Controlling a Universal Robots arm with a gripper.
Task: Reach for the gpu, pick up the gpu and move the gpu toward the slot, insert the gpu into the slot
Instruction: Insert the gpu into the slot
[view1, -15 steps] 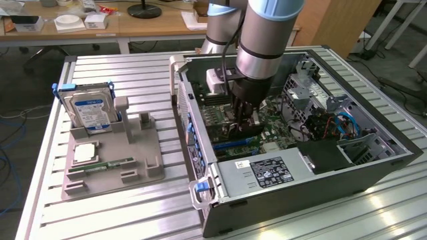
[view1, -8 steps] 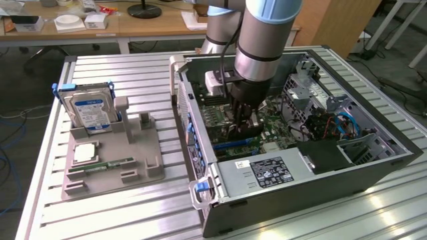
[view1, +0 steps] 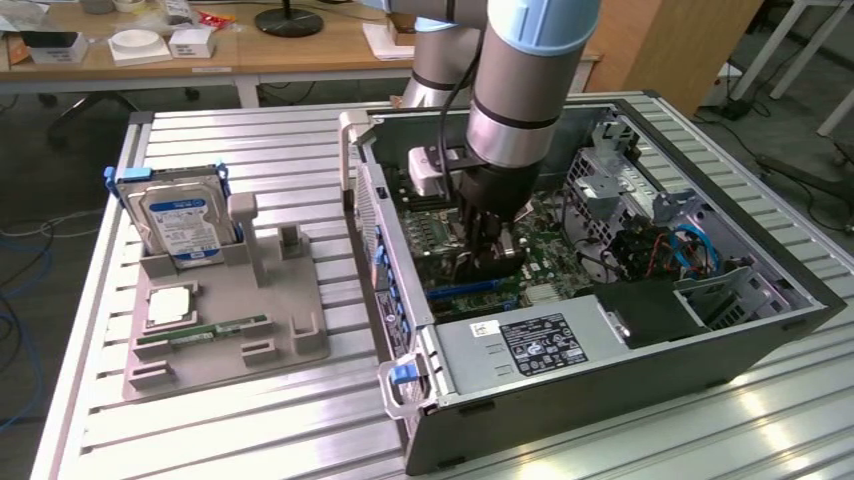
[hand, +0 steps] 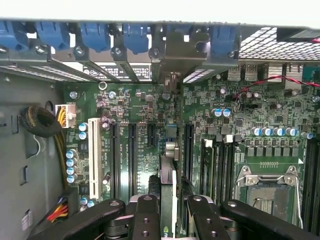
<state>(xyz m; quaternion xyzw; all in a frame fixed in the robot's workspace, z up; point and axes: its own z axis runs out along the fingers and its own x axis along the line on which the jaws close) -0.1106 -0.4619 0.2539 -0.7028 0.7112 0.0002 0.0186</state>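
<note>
The gripper pinches the gpu edge-on, upright over the green motherboard. On that board the blue slot lies just under the card. Black connector strips crowd both sides, and the processor socket sits well apart.

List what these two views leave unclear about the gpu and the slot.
- Whether the gpu is seated: wrist view, it stands edge-on over the slot.
- Gpu's faces: exterior view, the gripper covers them.
- Lettering on the board: both views, too small.
</note>
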